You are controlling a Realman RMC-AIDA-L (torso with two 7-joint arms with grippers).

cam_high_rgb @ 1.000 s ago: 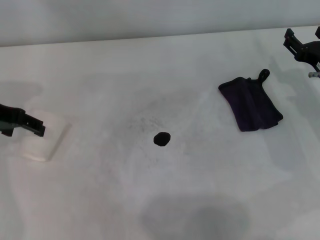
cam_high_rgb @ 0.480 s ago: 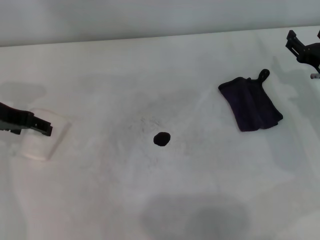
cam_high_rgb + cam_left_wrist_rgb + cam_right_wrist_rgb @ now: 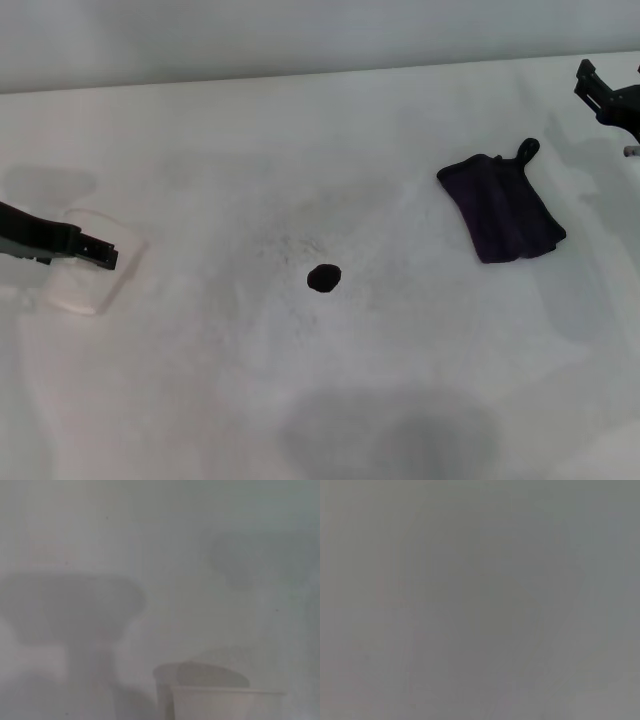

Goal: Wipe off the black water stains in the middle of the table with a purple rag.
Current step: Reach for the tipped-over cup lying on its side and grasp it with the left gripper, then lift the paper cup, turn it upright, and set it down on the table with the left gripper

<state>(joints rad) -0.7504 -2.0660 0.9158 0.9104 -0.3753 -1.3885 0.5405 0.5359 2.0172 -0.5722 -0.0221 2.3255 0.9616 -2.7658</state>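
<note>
Jaws: only the right set gives a reading. The left gripper (image 3: 100, 255) reaches in low from the desk's left edge, and only a dark, narrow tip shows over a white cup (image 3: 85, 275), so it cannot be told whether its jaws stand wide or closed. The right gripper (image 3: 605, 95) sits at the far right corner of the desk (image 3: 200, 400), cut by the picture's edge; its jaws stand wide open. Neither holds anything that shows.

Purple rag (image 3: 503, 208): lies folded flat on the right part of the desk, nearer the far edge, with its loop tab pointing toward the far right corner. It lies near the right gripper and well apart from the left one. Judgement: that placing suits a pickup by the right arm, which hovers beyond the tab end.

Black water stains (image 3: 323, 278): one small round blot near the desk's middle, well apart from the rag and from both grippers, with faint grey speckling around it. Nothing touches it; wiping is not yet begun.

White cup: lies on its side near the left edge, under the left arm's tip; the left wrist view shows its rim (image 3: 225, 697) close below the camera. Judgement: it is kept to the side, clear of the wiping path.

Right wrist view: plain grey, nothing to tell.

Writing: no brand, label or lettering readable anywhere.
</note>
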